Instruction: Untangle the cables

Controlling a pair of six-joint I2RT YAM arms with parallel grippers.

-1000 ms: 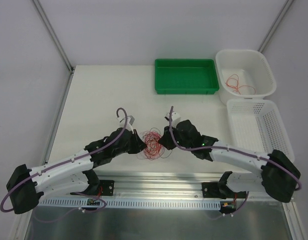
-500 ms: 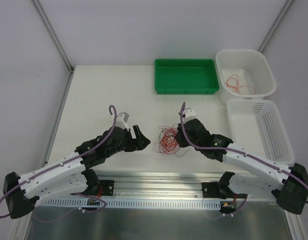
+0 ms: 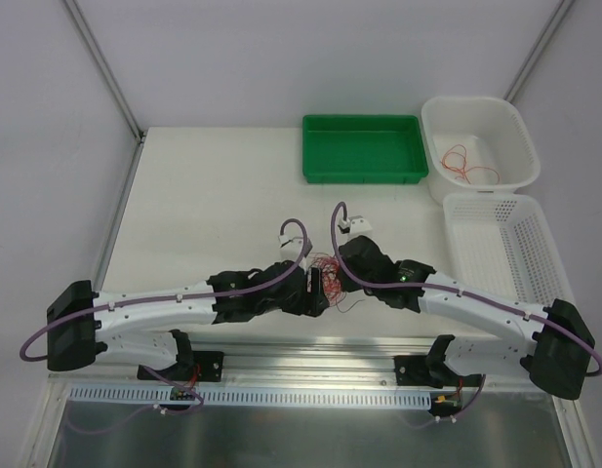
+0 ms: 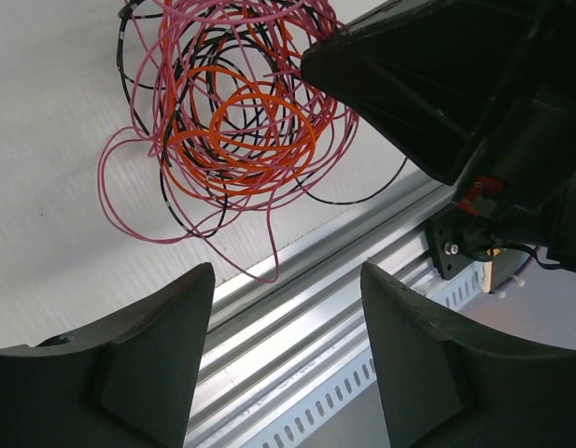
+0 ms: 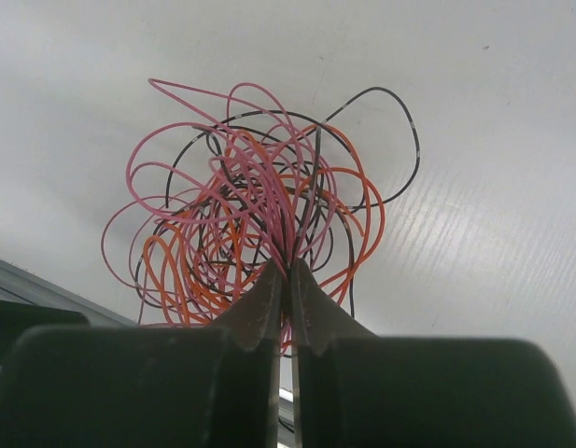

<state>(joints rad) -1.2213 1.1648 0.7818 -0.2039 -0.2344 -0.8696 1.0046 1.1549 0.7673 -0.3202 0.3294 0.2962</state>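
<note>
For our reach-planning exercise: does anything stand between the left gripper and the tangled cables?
Nothing visible does: the open left gripper faces the cables directly; the right gripper holds them from the side.

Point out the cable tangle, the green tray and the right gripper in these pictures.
cable tangle (image 5: 269, 219): right wrist view, the dense middle of the loops.
green tray (image 3: 364, 148): top external view, its bare floor.
right gripper (image 5: 288, 269): right wrist view, where its closed fingertips meet.

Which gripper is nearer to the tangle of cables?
Right. The right gripper is shut on the cables; the left gripper hangs open just short of them, not touching.
</note>
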